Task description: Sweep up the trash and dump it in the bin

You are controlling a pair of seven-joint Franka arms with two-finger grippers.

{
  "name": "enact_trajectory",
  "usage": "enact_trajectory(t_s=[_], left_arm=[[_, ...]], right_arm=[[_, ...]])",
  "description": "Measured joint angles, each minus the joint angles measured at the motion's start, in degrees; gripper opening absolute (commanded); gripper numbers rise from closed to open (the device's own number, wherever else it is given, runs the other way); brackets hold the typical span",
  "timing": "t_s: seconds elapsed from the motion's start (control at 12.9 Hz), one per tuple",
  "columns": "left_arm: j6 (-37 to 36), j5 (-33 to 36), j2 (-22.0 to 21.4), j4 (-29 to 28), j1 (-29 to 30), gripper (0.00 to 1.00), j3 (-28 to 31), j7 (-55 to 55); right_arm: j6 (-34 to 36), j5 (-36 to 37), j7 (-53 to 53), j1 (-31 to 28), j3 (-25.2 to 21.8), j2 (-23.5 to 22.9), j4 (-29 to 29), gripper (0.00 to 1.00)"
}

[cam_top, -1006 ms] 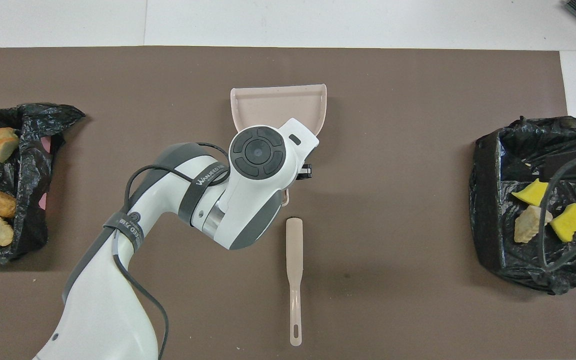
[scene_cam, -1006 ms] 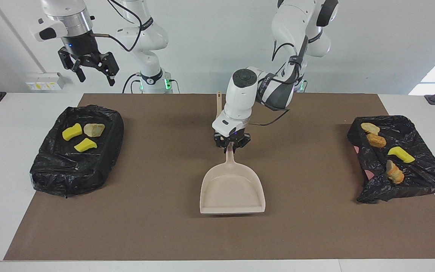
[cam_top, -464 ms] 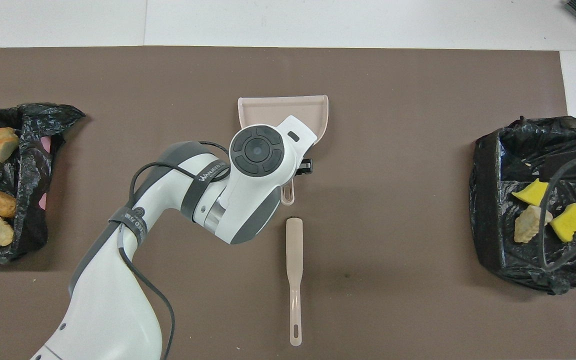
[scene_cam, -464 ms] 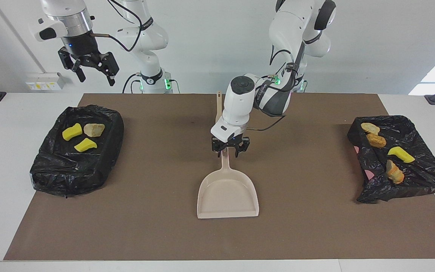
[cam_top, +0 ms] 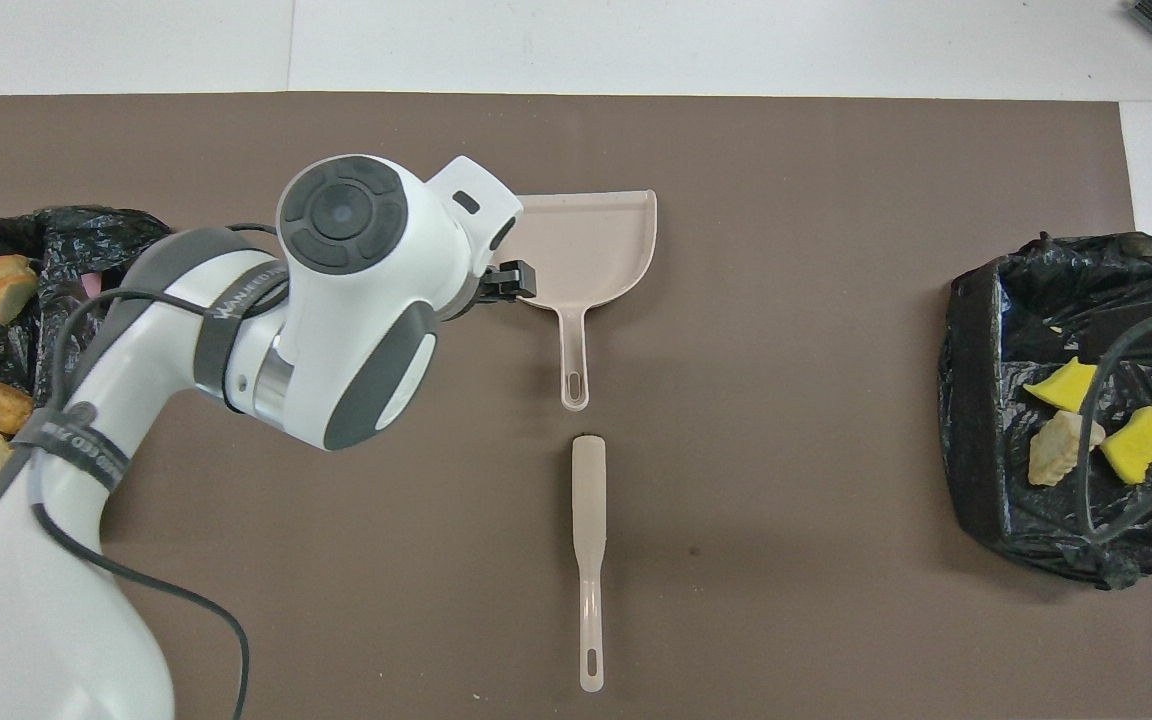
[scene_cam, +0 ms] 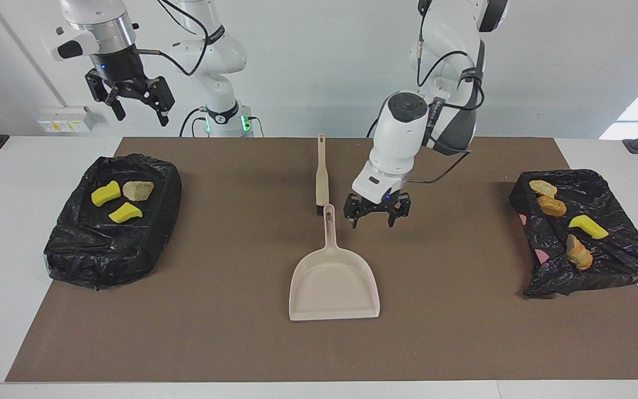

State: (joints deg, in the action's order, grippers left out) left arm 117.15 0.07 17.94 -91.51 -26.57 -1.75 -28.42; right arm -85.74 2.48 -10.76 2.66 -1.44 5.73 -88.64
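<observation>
Dustpan (scene_cam: pixel 334 280) down, trash (scene_cam: pixel 122 199) binned. Left gripper (scene_cam: pixel 377 215) and right gripper (scene_cam: pixel 139 105) both gape, empty. Lift your left up and sideways, clear of the handle.

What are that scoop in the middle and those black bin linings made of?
The dustpan looks like matte beige moulded plastic: one smooth, evenly coloured piece with a hanging slot in its handle. The bin liners look like thin glossy plastic film, since they crinkle and catch the light.
</observation>
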Motion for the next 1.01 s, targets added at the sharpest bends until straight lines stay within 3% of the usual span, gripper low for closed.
enact_trajectory(t_s=[1.01], left_arm=[[-21.23, -2.78, -12.69, 2.21, 22.41, 1.0, 1.03, 33.02]], right_arm=[[0.0, 0.0, 0.0, 0.0, 0.0, 0.0, 0.0, 1.0]])
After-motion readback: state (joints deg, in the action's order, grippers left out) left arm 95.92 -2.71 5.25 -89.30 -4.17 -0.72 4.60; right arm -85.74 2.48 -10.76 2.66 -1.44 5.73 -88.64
